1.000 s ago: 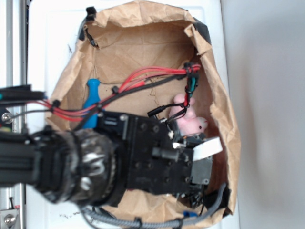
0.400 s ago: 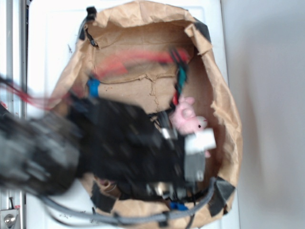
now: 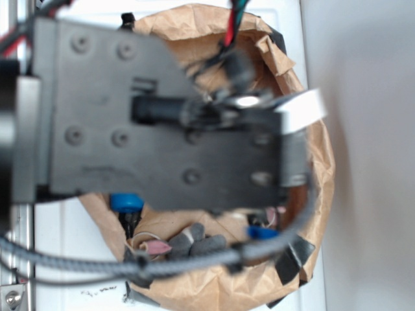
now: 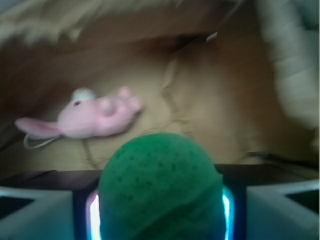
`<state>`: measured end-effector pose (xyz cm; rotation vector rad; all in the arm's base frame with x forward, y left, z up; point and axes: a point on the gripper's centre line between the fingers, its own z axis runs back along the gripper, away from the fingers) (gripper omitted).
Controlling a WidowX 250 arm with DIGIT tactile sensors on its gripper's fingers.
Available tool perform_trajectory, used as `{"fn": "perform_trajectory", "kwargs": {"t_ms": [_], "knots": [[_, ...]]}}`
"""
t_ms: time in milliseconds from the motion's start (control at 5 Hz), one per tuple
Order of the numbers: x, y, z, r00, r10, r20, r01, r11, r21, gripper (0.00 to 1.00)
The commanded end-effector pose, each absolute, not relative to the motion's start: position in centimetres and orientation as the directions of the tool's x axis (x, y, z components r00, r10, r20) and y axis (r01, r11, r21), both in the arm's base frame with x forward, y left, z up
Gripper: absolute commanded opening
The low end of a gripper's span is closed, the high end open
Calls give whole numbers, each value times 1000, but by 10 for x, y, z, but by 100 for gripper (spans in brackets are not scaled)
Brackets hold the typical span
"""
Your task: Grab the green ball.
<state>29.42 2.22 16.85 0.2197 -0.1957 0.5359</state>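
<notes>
1. Pink plush toy (image 4: 92, 116) lies on the crumpled brown paper bag (image 4: 210, 100), ahead of the fingers and off to their left, well apart from them and lying on its side.
2. Green ball (image 4: 160, 187) sits directly between the two fingers, filling the gap in the wrist view; its left flank touches the left finger (image 4: 35, 212).
3. Its right flank touches the right finger (image 4: 282, 210), so the gripper (image 4: 160, 220) looks clenched on the ball, a round thing with no long axis to align.
4. From the exterior view the arm's dark body (image 3: 155, 123) blocks the bag, and the ball is hidden there.
5. Judging from this, the grab looks made; the grip needs only holding.
</notes>
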Motion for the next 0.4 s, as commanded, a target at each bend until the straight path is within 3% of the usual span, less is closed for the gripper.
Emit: {"fn": "perform_trajectory", "kwargs": {"t_ms": [0, 200], "knots": [[288, 51, 219, 873, 441, 209, -474, 868, 149, 0], [281, 48, 218, 859, 439, 264, -493, 847, 197, 0]]}}
